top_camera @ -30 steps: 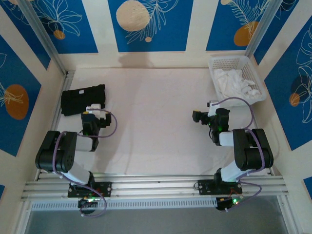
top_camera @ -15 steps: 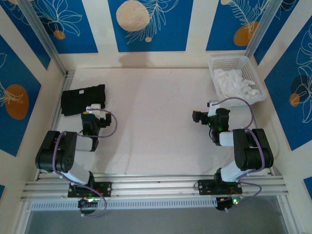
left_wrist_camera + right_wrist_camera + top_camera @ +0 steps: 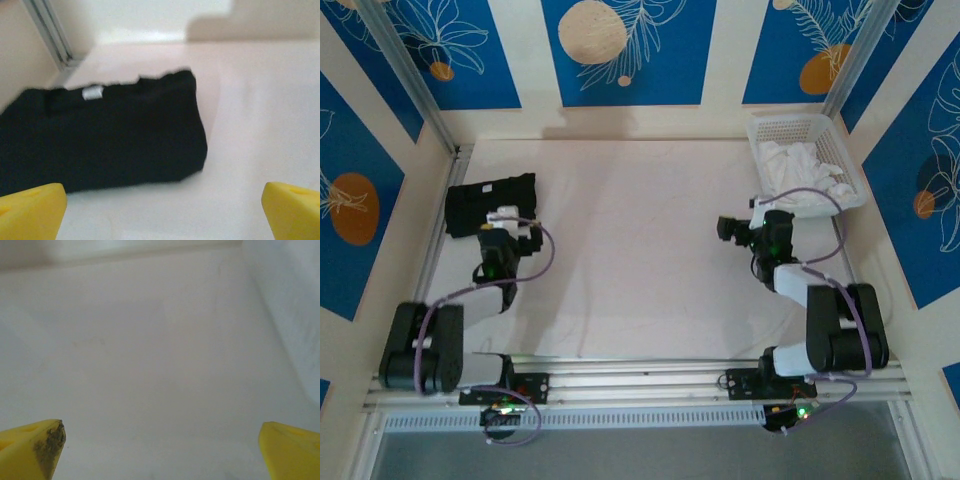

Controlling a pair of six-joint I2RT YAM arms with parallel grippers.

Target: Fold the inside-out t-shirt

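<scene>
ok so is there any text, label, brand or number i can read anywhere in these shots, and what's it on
No text can be read in any of the views.
On the folded black cloth garment, the small pale tag: too blurred to read, if it is printed at all.
On the blue wall panels: white leaf drawings and round shapes, no words.

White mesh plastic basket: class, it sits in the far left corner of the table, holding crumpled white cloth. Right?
No. The top external view shows the white mesh plastic basket in the far right corner of the table, not the left; it does hold crumpled white cloth.
</scene>
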